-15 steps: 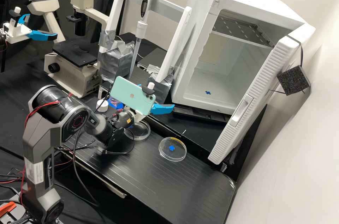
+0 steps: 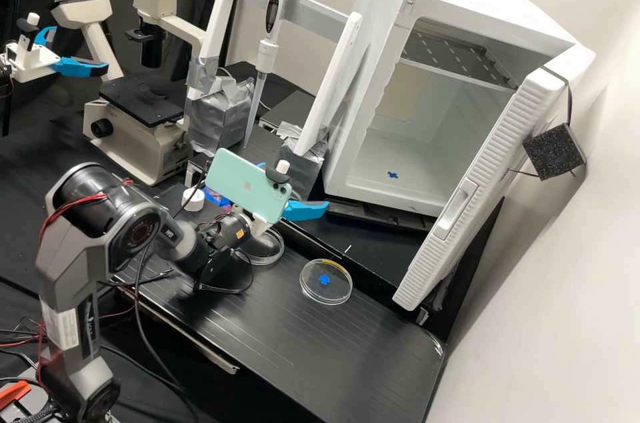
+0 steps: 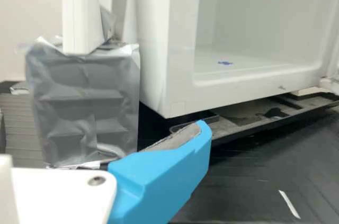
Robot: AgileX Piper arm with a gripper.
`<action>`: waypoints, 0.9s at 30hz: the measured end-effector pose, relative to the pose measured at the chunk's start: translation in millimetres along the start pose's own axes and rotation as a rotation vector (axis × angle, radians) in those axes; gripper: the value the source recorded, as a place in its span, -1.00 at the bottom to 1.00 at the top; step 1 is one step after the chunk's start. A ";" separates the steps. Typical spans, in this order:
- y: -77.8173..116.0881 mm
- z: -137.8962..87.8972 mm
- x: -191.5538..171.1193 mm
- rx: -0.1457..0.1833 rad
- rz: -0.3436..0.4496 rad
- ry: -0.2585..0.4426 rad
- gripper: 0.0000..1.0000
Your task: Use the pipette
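Note:
The pipette (image 2: 267, 55), with a red button on top, hangs upright from the crossbar of a white stand, its long clear tip pointing down between the two feet. My gripper (image 2: 305, 210) is low in front of the stand's right foot, apart from the pipette and below it in the high view. Behind the phone mounted on the wrist, part of its other finger peeks out; the two fingers are spread. In the wrist view, one blue finger of the gripper (image 3: 163, 177) touches nothing, with the tape-wrapped foot (image 3: 85, 102) beyond it.
A petri dish with a blue mark (image 2: 325, 280) lies on the black bench; another dish (image 2: 270, 252) is partly behind the wrist. The white open-doored cabinet (image 2: 427, 180) stands right of the stand, a microscope (image 2: 137, 136) left. A white cap (image 2: 193, 200) sits near the arm.
In the high view, the arm and its phone have shifted slightly left and a little down, the elbow leaning back. The pipette and stand have stayed put.

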 end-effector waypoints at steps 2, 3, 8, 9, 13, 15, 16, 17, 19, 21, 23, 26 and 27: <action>5.9 -3.2 -10.8 0.017 0.031 0.033 1.00; 9.5 -5.7 -16.1 0.024 0.048 0.050 1.00; 23.2 -24.2 -40.8 0.030 0.101 0.155 1.00; 29.1 -32.6 -46.1 0.024 0.120 0.192 1.00; 44.3 -55.7 -58.7 0.010 0.171 0.274 1.00; 52.1 -71.2 -61.6 0.005 0.185 0.318 1.00; 54.8 -78.1 -62.6 0.005 0.188 0.338 1.00; 57.7 -87.0 -63.6 0.005 0.187 0.363 1.00; 62.4 -104.6 -64.6 0.004 0.179 0.400 1.00; 64.9 -123.4 -63.8 -0.009 0.163 0.426 1.00; 65.2 -136.4 -62.2 -0.019 0.151 0.436 1.00; 62.0 -159.2 -58.2 -0.039 0.119 0.451 1.00; 62.4 -166.4 -56.3 -0.056 0.121 0.455 1.00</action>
